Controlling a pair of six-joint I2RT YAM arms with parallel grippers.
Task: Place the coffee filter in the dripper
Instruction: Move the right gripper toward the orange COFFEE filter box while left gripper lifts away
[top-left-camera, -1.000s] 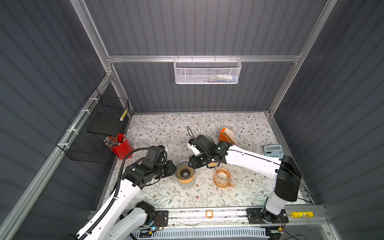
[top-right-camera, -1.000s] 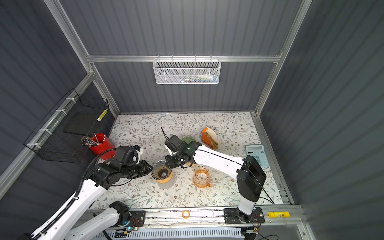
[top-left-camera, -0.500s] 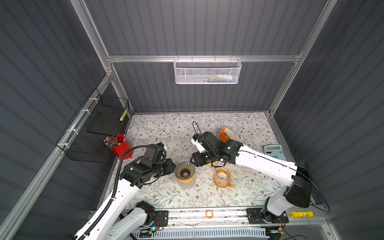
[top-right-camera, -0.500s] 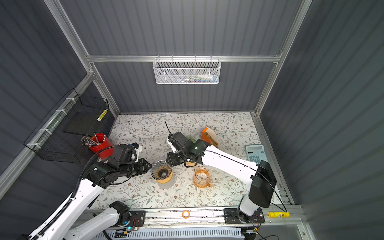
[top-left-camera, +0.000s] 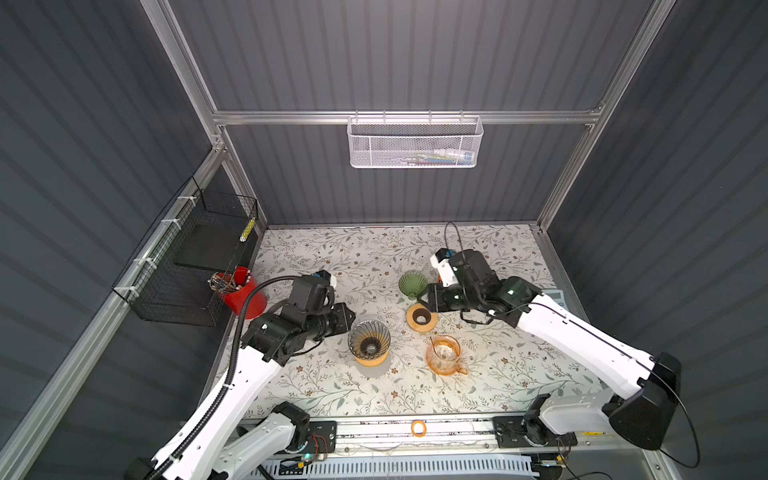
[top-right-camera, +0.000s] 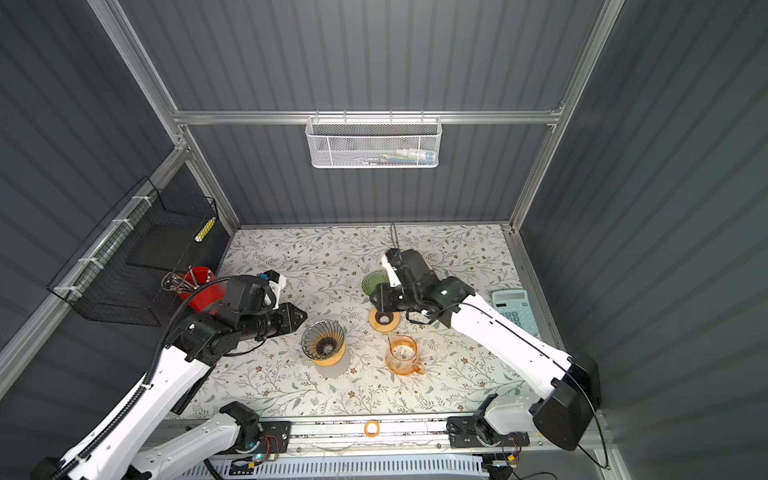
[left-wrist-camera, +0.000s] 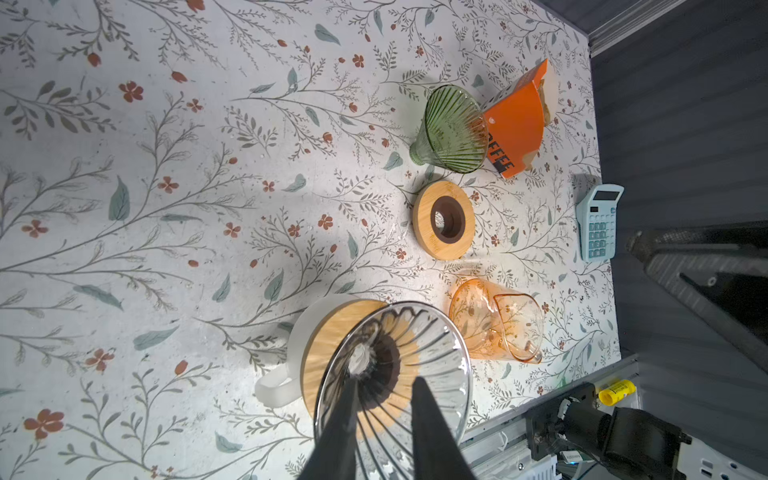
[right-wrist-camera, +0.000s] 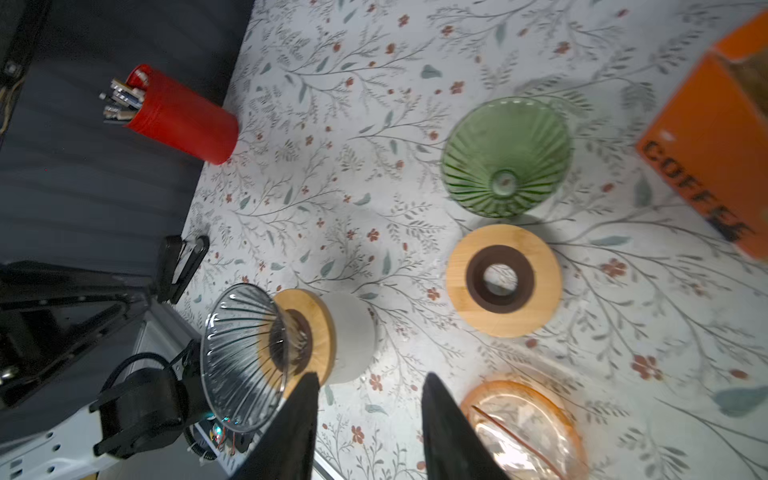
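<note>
1. Floral-patterned tabletop (top-left-camera: 332, 257) carries a smoky ribbed glass dripper (top-left-camera: 369, 338); left gripper (left-wrist-camera: 384, 381) is above and to the left of its rim, jaws narrowly parted, empty.
2. Tan paper coffee filter (left-wrist-camera: 549, 99) sits in the orange cardboard box (left-wrist-camera: 515, 120), apart from the empty, half-spread right gripper (right-wrist-camera: 372, 376).

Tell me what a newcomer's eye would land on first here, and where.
The clear ribbed glass dripper perched on a white mug stands near the front of the floral table, with the left gripper close beside it. Farther back sit a green glass dripper and a loose wooden ring; an amber glass pitcher stands right of the clear one.
</note>
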